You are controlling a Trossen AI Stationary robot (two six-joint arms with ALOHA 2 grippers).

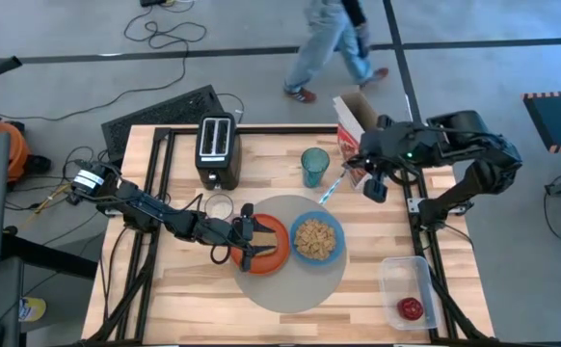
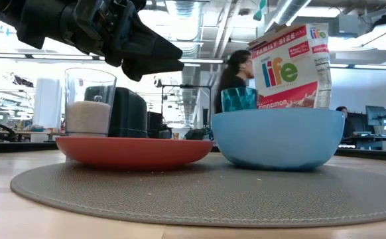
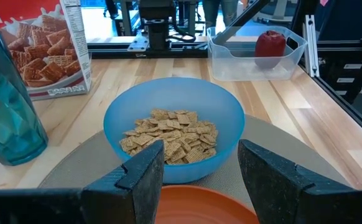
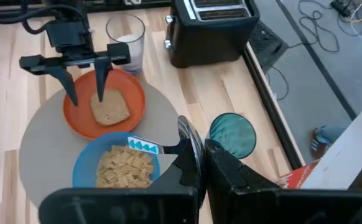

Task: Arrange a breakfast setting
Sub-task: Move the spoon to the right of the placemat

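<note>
A round grey-beige mat (image 1: pixel 290 284) bears a red-orange plate (image 1: pixel 273 255) with a toast slice (image 4: pixel 109 107) on it, and a blue bowl (image 1: pixel 316 239) of cereal. My left gripper (image 1: pixel 252 241) hovers open just above the plate (image 3: pixel 206 208), one finger on either side of the toast. My right gripper (image 4: pixel 199 152) is up at the table's far right (image 1: pixel 355 170), shut on a spoon (image 1: pixel 330 189). A teal tumbler (image 1: pixel 314 166) and a small clear glass (image 1: pixel 220 206) stand beyond the mat. A small red fruit (image 1: pixel 411 308) lies in a clear tub. My right gripper pinches one end of the spoon (image 4: pixel 168 148) between its two shut fingers, which slant down from the table's far right. The white, teal-patterned rest of the spoon (image 4: pixel 145 145) sticks out past the fingertips. It is lifted clear, between tumbler and bowl.
A black toaster (image 1: pixel 218 149) stands at the far edge left of the tumbler. A red-and-white cereal box (image 1: pixel 353 130) stands right beside my right gripper. The clear tub (image 1: pixel 406 289) sits at the near right corner. A person walks on the floor beyond the table.
</note>
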